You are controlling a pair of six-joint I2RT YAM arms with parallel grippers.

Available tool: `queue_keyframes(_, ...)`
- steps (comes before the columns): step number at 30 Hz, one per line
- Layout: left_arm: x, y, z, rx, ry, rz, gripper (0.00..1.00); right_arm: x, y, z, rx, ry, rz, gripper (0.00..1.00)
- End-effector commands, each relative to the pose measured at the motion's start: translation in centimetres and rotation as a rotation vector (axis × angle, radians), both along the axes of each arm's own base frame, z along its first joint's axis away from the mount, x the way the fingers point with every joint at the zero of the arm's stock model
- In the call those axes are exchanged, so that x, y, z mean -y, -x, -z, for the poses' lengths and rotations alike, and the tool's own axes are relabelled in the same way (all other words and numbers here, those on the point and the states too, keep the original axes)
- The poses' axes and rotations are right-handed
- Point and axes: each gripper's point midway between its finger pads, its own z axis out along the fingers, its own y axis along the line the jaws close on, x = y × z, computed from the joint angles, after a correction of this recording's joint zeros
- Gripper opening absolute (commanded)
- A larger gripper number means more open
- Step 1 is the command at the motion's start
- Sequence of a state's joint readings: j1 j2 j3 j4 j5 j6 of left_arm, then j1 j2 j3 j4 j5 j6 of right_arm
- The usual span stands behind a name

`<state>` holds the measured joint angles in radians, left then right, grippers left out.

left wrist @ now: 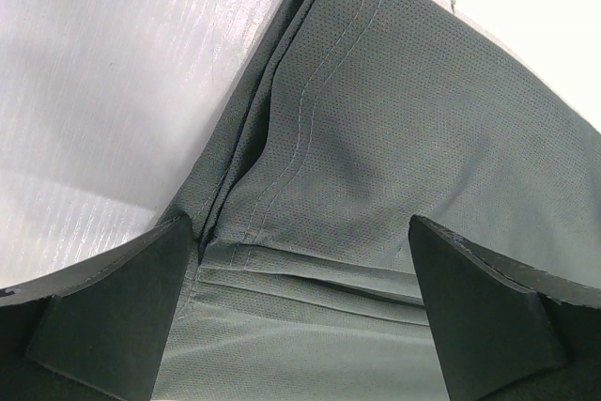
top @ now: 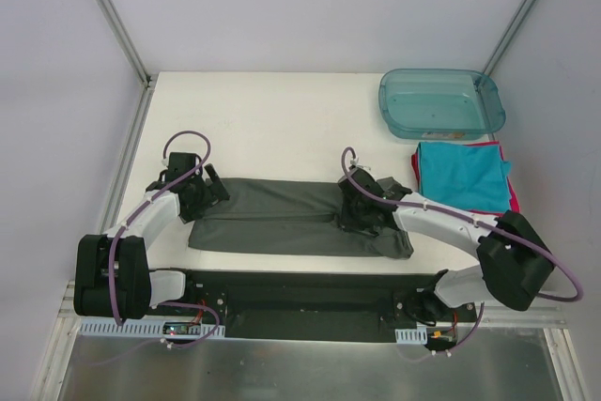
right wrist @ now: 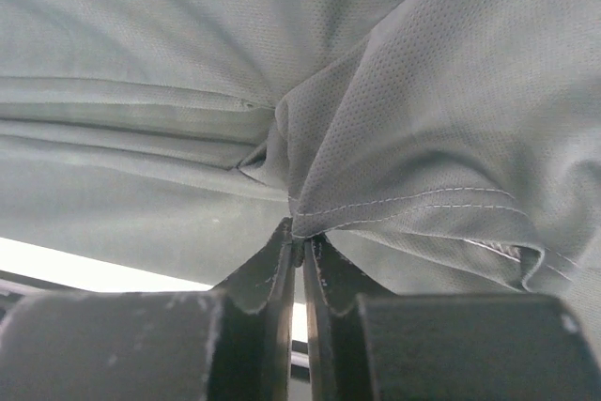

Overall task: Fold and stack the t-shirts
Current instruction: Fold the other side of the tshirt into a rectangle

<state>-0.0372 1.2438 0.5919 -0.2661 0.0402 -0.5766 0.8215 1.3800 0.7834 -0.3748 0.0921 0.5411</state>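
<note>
In right tool (right wrist: 300, 243): grey tee (right wrist: 423, 129) hem, apparently pinched

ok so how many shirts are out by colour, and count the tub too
grey t-shirt: 1
teal t-shirt: 1
red-pink t-shirt: 1 (only its edges show under the teal one)
plastic tub: 1
total: 4
</note>
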Motion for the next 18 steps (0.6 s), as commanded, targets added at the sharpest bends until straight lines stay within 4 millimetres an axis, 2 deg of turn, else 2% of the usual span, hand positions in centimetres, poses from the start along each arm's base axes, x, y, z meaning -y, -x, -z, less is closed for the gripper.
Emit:
queue_keyframes(1, -0.6, 0.5, 0.7, -0.026, -0.024, -0.001, 0.99, -1.8, -0.9, 0.5, 0.043, -0.100, 0.128, 0.09)
queue_keyframes(3, -0.5, 0.5, 0.7, -0.027, -0.023, 0.001, 0.99, -3.4, -1.0, 0.3, 0.054, -0.177, 0.136, 0.13)
queue_keyframes(4, -0.5, 0.4, 0.6, -0.026, -0.023, 0.002, 0.99, -3.7, -0.9, 0.3, 0.053, -0.178, 0.138, 0.19)
queue_keyframes(9, -0.6, 0.5, 0.6, -0.027, -0.026, 0.001, 0.99, -4.0, 0.1, 0.1, 0.058, -0.125, 0.117, 0.37)
queue_keyframes(13, -0.6, 0.4, 0.6, -0.027, -0.029, -0.001, 0.99, -4.0, 0.9, -2.1, 0.131, -0.086, 0.053, 0.52)
queue_keyframes(18, -0.7, 0.4, 0.6, -0.029, -0.028, -0.004, 0.99, -4.9, 1.6, -5.9, 0.201, -0.111, -0.110, 0.80)
